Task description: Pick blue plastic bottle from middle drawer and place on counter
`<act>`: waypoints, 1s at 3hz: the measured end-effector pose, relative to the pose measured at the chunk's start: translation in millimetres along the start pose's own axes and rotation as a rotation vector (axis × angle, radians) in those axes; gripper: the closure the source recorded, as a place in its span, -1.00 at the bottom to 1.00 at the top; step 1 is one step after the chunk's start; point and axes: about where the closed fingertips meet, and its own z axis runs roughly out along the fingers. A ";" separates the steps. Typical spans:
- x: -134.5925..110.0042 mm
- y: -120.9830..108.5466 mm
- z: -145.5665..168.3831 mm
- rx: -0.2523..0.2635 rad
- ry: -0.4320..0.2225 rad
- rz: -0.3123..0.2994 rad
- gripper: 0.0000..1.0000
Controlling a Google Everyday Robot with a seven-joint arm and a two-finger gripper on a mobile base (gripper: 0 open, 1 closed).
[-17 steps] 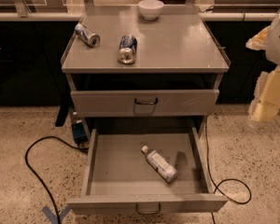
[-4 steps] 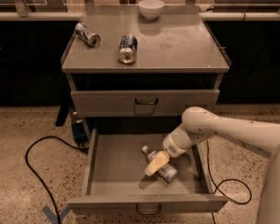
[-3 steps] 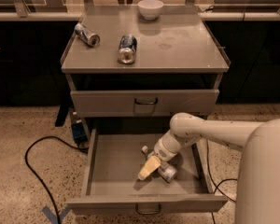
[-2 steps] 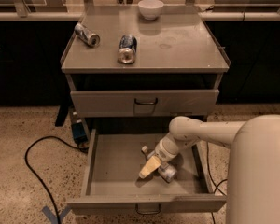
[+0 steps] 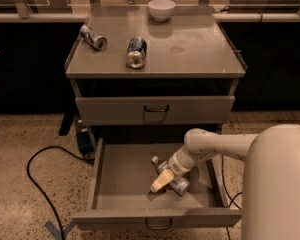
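The blue plastic bottle (image 5: 176, 182) lies on its side in the open middle drawer (image 5: 125, 176), right of centre, with its white cap (image 5: 155, 160) pointing to the back left. My gripper (image 5: 161, 181) reaches down into the drawer from the right. It sits directly over the bottle's middle and hides part of it. My white arm (image 5: 215, 146) crosses the drawer's right side. The counter (image 5: 190, 44) is the grey top of the cabinet, above and behind.
Two drink cans (image 5: 93, 36) (image 5: 135, 51) lie on the counter's left half and a white bowl (image 5: 161, 9) stands at its back. A closed drawer (image 5: 155, 109) sits above the open one. A black cable (image 5: 40, 184) runs over the floor at left.
My arm has come in from the right and gone down into the drawer. Over the last second the gripper has shifted slightly right over the bottle, which has not moved.
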 end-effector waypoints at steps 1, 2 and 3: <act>9.4 -6.1 7.8 -0.078 -0.022 0.009 -1.00; 26.0 -17.7 24.7 -0.209 -0.083 0.047 -1.00; 27.4 -13.4 37.3 -0.224 -0.070 0.054 -1.00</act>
